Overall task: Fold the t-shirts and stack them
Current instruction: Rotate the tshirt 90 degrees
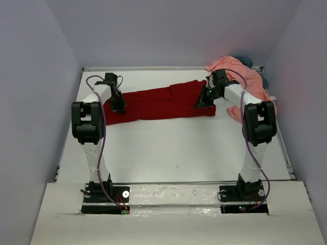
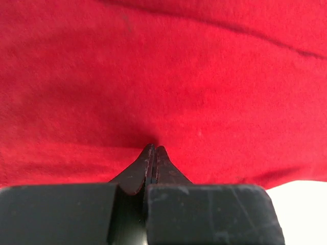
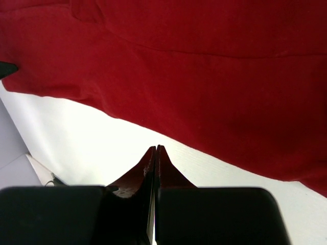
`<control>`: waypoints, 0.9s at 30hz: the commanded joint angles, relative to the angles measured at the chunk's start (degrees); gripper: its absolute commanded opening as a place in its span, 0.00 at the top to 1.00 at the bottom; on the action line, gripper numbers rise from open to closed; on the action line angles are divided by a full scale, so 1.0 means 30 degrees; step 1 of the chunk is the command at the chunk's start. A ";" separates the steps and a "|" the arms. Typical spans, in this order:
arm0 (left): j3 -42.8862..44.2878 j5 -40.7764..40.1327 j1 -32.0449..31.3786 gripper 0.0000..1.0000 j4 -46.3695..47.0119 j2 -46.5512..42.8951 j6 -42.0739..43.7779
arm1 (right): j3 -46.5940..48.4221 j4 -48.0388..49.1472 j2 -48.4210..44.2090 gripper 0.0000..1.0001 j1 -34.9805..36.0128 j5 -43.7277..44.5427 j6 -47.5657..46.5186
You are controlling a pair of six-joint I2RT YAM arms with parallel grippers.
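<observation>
"As both arms reach, where's the dark red shirt (image 1: 163,104)?"
"Spread on the desk (image 1: 173,148). Left jaws pinch its left end; right jaws closed, empty, at its right end."

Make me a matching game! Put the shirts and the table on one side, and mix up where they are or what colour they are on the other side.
Things:
1. red shirt
2. pink shirt
3. blue-grey shirt
4. table

Clues:
A. white
B. heaped in the far right corner
C. peeking out at the very back, mostly hidden
D. stretched out across the middle

Pairs: 1-D, 2-B, 3-C, 4-A
</observation>
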 commanded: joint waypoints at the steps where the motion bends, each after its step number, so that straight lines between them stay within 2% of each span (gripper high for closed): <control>1: 0.1528 -0.1115 0.0095 1.00 -0.1322 0.0232 0.0687 | 0.0617 -0.0283 0.0486 1.00 0.0067 0.1157 -0.0237; 13: 0.1881 -0.2140 0.0535 1.00 -0.1939 0.1083 0.1098 | 0.2402 -0.1601 0.2038 1.00 0.0067 0.3766 -0.0325; 20: 0.2496 -0.3692 0.0534 1.00 -0.2935 0.1639 0.1304 | 0.3516 -0.1923 0.2801 1.00 0.0067 0.4090 -0.0237; 27: 0.2087 -0.4016 0.0535 1.00 -0.3346 0.1962 0.1275 | 0.3899 -0.2246 0.3299 1.00 0.0067 0.4442 -0.0325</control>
